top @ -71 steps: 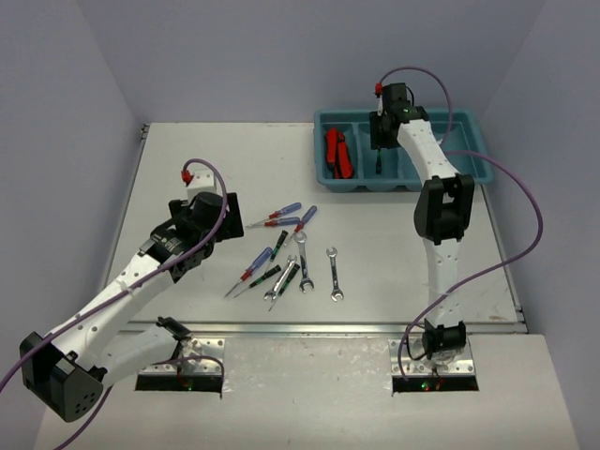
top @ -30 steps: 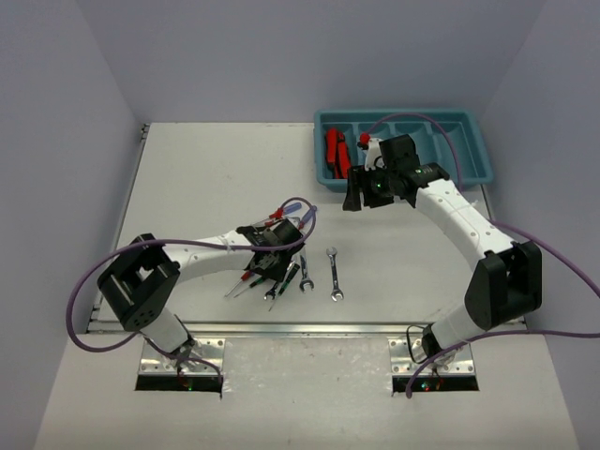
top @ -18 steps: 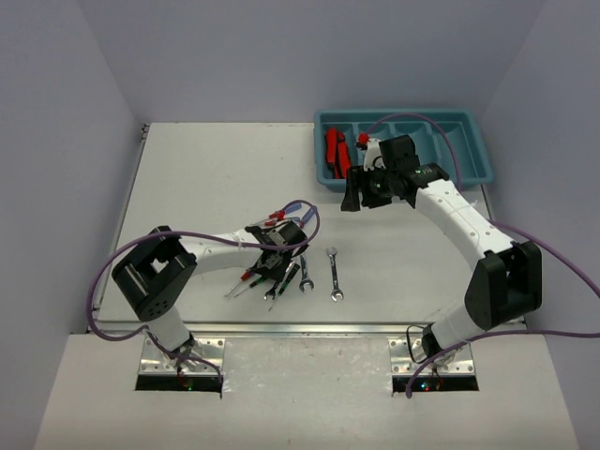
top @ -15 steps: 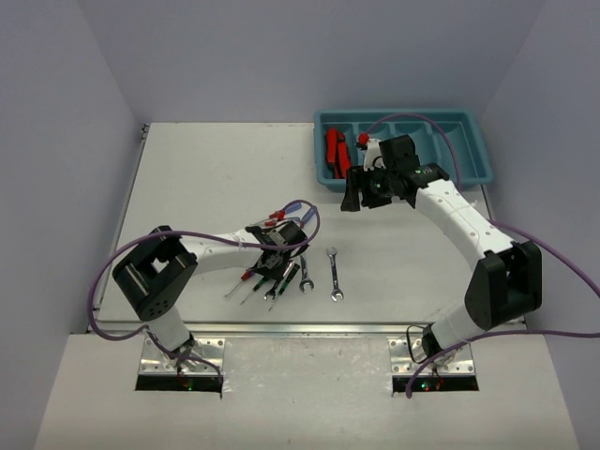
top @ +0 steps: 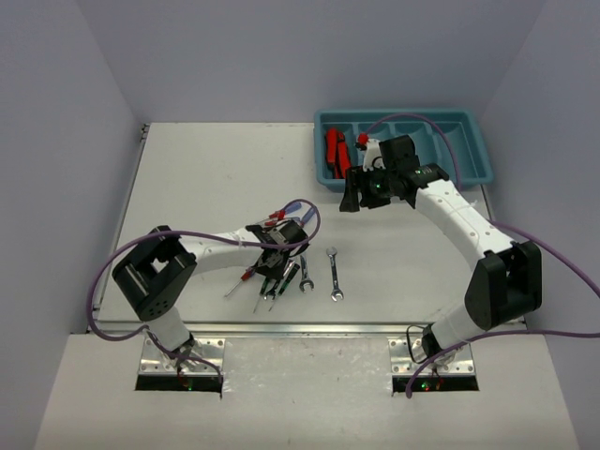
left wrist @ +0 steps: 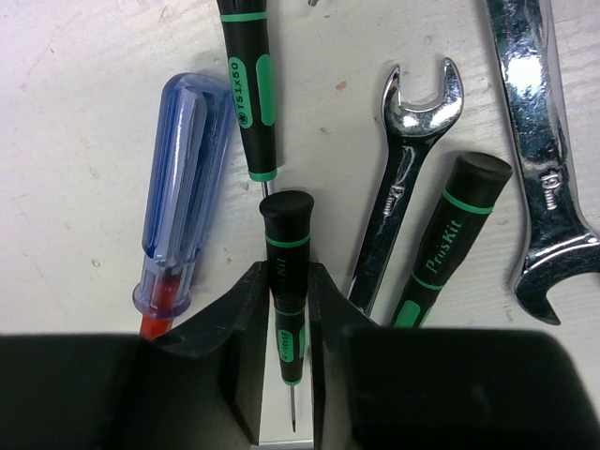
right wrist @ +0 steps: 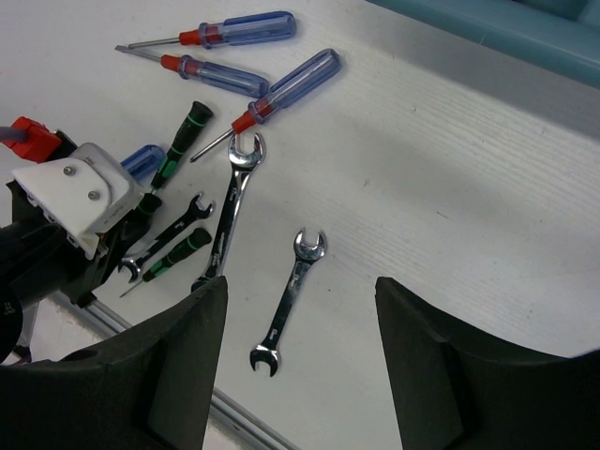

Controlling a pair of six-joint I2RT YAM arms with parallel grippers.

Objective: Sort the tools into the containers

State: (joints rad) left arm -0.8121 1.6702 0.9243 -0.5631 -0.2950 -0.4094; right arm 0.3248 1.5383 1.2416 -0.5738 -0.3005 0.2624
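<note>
**Between our left fingers, one thin screwdriver**

Between the fingers point(left wrist: 239, 356) of our left gripper point(top: 272, 270) sits a thin black-and-green screwdriver point(left wrist: 285, 272). The jaws are drawn in tight against both sides of its handle. Its butt points away from the wrist and its metal tip runs back toward the palm. It is still resting on the table.

Just off the left side of those fingers lies a blue-handled screwdriver point(left wrist: 183, 225). Straight ahead of the fingertips is a second green-banded screwdriver point(left wrist: 248, 84), its shaft end close to the butt of the one we hold. Off the right side we see, in order, a small wrench point(left wrist: 405, 178), a third green-banded screwdriver point(left wrist: 448, 239) close alongside it, and a larger wrench point(left wrist: 539, 141) further out.

Our right gripper point(top: 351, 195) hangs above the table, well apart from the left one. Its fingers point(right wrist: 178, 375) are spread wide with nothing between them. Under the gap lies a lone wrench point(right wrist: 289, 302). Further ahead of the fingertips lie three other blue screwdrivers point(right wrist: 295, 84) near one another.

Ahead of the right gripper, off to the right, stands the teal tray point(top: 441, 115). Red-and-black folding knives point(top: 336, 155) lie in the end compartment closest to that gripper.
</note>
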